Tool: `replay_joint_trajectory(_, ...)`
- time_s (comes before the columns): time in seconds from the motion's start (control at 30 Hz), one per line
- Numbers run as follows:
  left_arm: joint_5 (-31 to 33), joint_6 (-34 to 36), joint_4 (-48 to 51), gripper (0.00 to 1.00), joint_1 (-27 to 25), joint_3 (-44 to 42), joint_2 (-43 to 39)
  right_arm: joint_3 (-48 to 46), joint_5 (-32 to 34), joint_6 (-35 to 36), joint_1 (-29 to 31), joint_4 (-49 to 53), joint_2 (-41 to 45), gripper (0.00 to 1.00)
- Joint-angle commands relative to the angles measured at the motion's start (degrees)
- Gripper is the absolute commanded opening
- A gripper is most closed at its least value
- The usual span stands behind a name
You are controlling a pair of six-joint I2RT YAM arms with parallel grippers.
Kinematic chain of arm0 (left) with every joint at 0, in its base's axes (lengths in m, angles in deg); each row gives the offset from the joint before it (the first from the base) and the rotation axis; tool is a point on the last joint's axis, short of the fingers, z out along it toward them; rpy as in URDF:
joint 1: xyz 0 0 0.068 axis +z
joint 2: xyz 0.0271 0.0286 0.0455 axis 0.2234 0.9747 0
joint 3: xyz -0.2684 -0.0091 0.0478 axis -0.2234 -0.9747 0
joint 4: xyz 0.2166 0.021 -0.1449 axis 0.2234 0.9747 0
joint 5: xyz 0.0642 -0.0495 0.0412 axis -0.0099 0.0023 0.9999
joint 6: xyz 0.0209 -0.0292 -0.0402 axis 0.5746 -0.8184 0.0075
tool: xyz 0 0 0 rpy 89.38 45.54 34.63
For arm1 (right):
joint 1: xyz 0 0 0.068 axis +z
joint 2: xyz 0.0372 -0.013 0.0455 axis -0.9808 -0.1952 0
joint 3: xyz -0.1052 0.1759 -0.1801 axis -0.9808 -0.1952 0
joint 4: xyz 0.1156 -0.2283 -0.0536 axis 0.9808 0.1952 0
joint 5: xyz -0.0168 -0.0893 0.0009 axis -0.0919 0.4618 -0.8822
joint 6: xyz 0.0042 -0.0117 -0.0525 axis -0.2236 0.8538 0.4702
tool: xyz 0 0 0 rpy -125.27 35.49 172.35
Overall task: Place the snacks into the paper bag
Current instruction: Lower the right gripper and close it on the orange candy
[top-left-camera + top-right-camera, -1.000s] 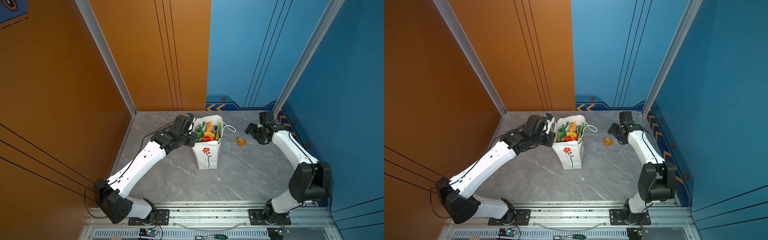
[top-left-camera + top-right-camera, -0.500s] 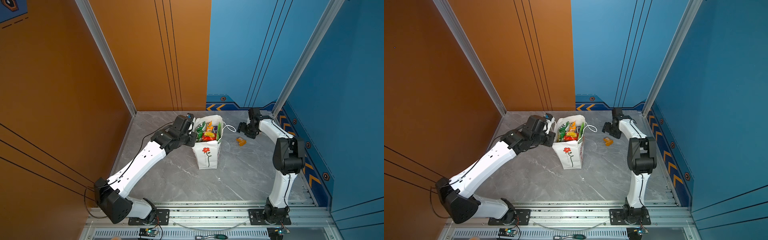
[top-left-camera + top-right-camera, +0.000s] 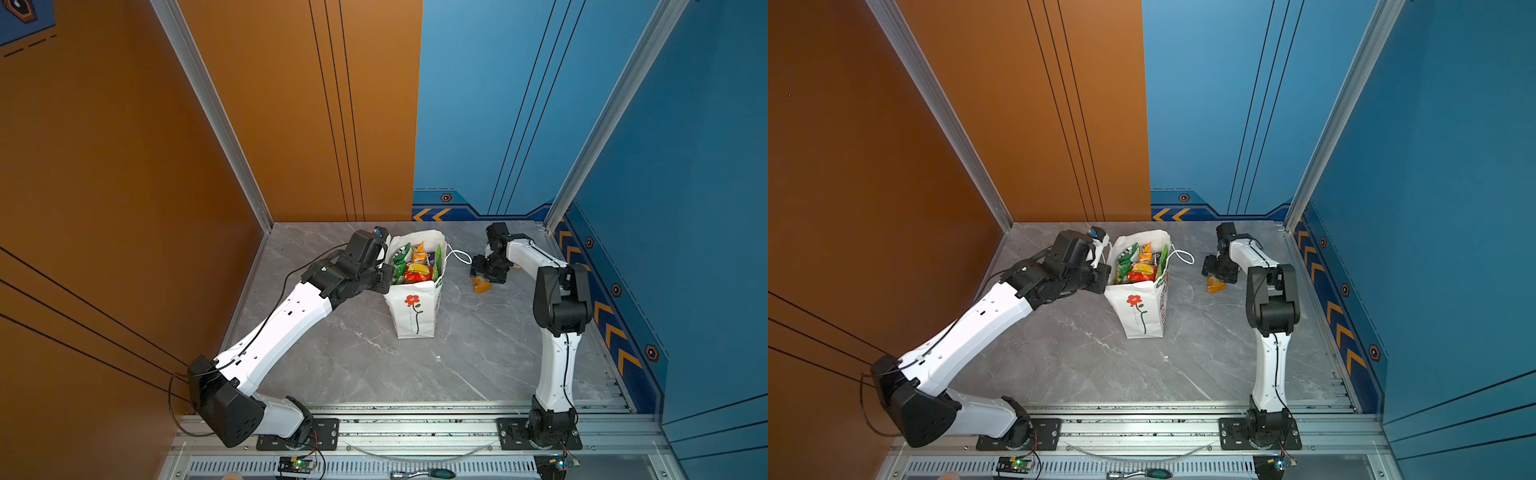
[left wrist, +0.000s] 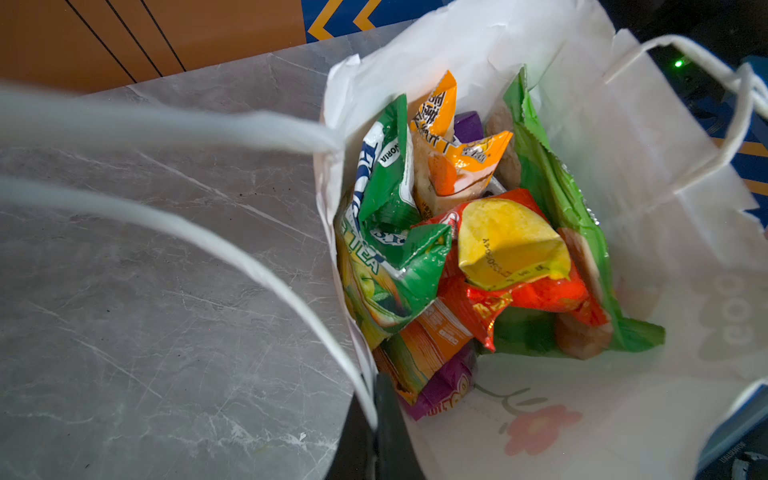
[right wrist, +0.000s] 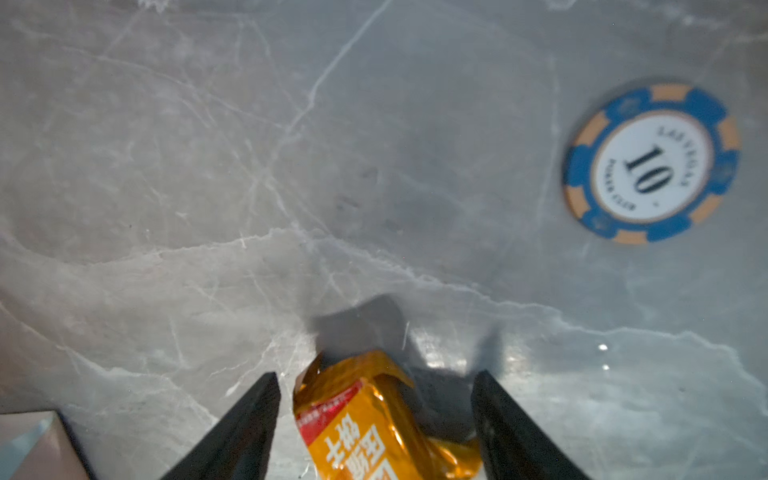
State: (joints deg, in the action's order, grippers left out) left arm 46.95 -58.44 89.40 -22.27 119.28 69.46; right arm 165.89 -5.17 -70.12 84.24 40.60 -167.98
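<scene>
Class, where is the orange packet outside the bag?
The packet lies on the table right of the bag in both top views, at the right gripper.

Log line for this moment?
left gripper: shut on paper bag rim | right gripper: open astride orange packet | bag: upright, snacks inside

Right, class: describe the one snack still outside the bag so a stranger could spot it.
Start at the white paper bag with the red flower, mid-table. To its right in a top view, the right gripper straddles, jaws open, a packet lying on the grey marble. It is shiny orange-gold foil with a red band, unlike the round blue poker chip nearby.
</scene>
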Motion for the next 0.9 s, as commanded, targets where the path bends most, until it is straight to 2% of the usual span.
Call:
replay_joint_trajectory(0.0,0.96,1.1,-3.25,0.0,0.73,-0.01,-1.81,-2.05,0.53,0.63,1.15,2.17,1.31,0.66)
replay_joint_trajectory(0.2,1.04,1.08,-3.25,0.0,0.74,-0.02,-1.84,-4.57,2.94,-0.45,1.89,1.91,1.97,0.62)
replay_joint_trajectory(0.3,1.15,1.19,-3.22,0.0,0.73,-0.08,-1.83,-5.44,3.43,-1.0,1.93,1.78,2.65,0.48)
replay_joint_trajectory(0.53,1.49,1.27,-3.16,0.0,0.7,-0.03,-1.78,-9.89,2.15,-2.83,2.06,-1.05,9.51,0.35)
replay_joint_trajectory(0.87,1.48,1.36,-3.11,0.0,0.55,-0.02,-1.59,-17.08,1.76,-5.22,2.59,-2.83,23.86,0.32)
